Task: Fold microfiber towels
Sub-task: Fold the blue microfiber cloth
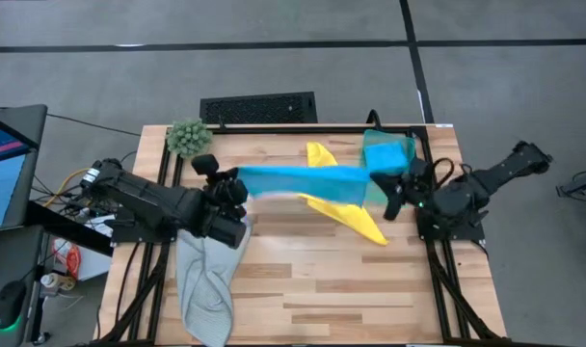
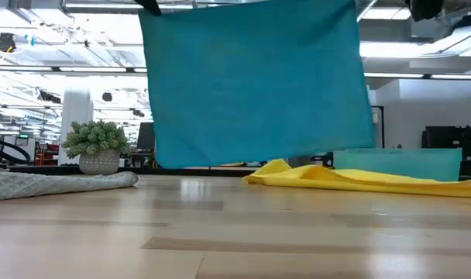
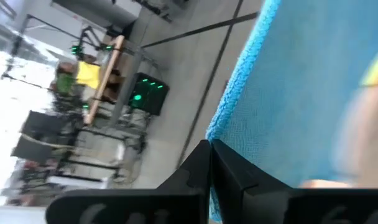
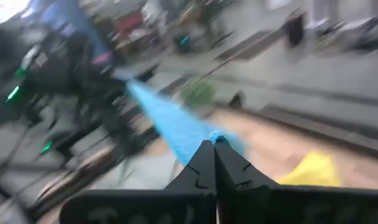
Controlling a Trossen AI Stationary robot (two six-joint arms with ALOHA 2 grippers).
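A bright blue towel (image 1: 303, 179) hangs spread between my two grippers above the middle of the table. In the low view the blue towel (image 2: 255, 81) is a flat sheet whose lower edge is clear of the wood. My left gripper (image 1: 239, 181) is shut on its left end and my right gripper (image 1: 393, 185) on its right end. A yellow towel (image 1: 356, 217) lies crumpled on the table below it. A folded blue towel (image 1: 387, 152) rests in a teal see-through bin at the far right. A pale grey towel (image 1: 208, 280) lies at the near left, partly over the table's edge. My left gripper pinches the blue towel's upper left corner, at its side edge (image 3: 215, 127), between its two shut fingers (image 3: 232, 177). The cloth hangs down from there, drawn fairly flat toward the other arm. My right gripper pinches the towel's upper right corner (image 4: 215, 137) between its two shut fingers (image 4: 201, 165), coming about level from the table's right side. The top edge (image 4: 164, 115) runs straight from there toward the left arm, lifted clear of the table.
A fuzzy green plant (image 1: 188, 138) in a small pot stands at the far left corner. A black vent grille (image 1: 258, 107) lies on the floor beyond the far edge. Bare wood (image 1: 370, 289) spreads across the near right of the table.
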